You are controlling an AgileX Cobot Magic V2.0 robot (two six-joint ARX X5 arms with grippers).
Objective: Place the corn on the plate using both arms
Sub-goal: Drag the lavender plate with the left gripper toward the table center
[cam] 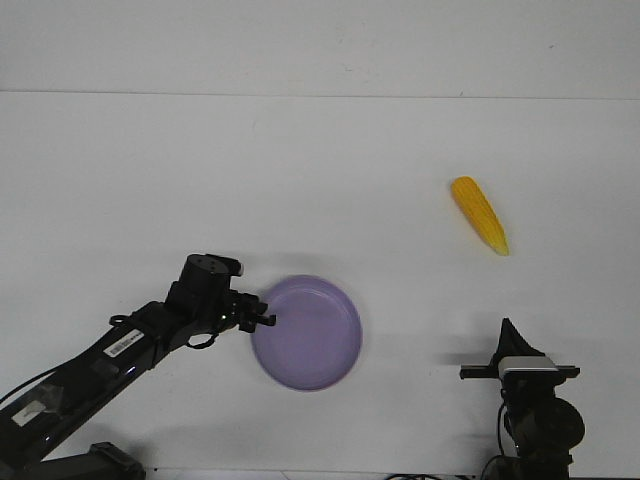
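So here's what you've got right now: the left end effector is sitting right at the near-left rim of the plate, and it looks pinched onto that rim, though it's small enough in the front view that you can't really tell if the fingers are closed on it or just touching. My guess is the left arm is there to steady or drag the plate, which makes sense since the corn is way over on the other side of the bench, well apart from the plate and lying at a slant with its pointed tip toward the robot.

The right end effector is parked low on its own side, fingers together in a point as far as I can see, holding nothing. It's the closer arm to the corn, so you'd probably want it doing the pickup. Nothing's on the plate yet.
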